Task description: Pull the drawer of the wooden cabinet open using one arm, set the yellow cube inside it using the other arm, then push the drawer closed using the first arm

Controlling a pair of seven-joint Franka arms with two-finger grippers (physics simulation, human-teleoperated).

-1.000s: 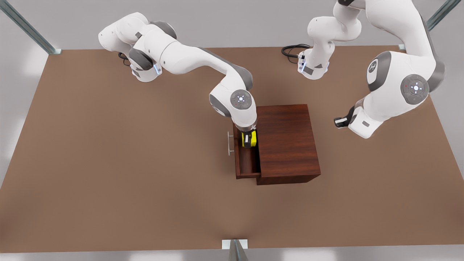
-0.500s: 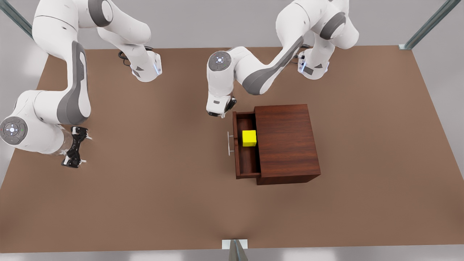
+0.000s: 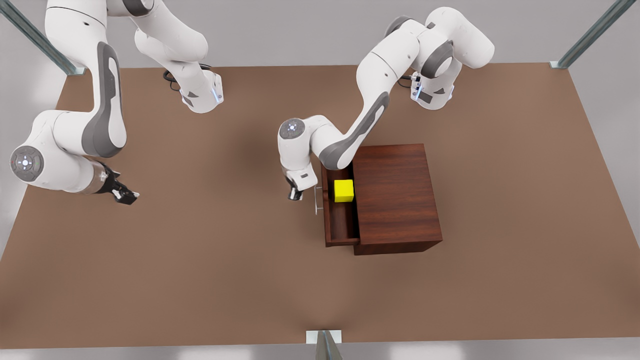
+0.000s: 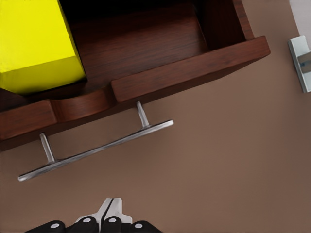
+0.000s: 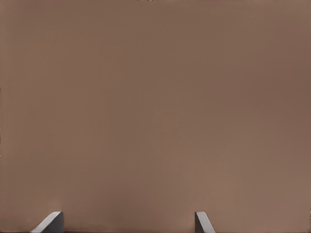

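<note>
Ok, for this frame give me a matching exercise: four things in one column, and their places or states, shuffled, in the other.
1. small bright yellow cube
2. slim silver bar handle
3. left end effector
4. right end effector

A. fingers apart, over the light brown tabletop
B. inside the open dark reddish-brown wooden drawer
C. fingers shut, beside the handle, not touching it
D. on the drawer's front panel, ungripped

Pairs: 1-B, 2-D, 3-C, 4-A
</note>
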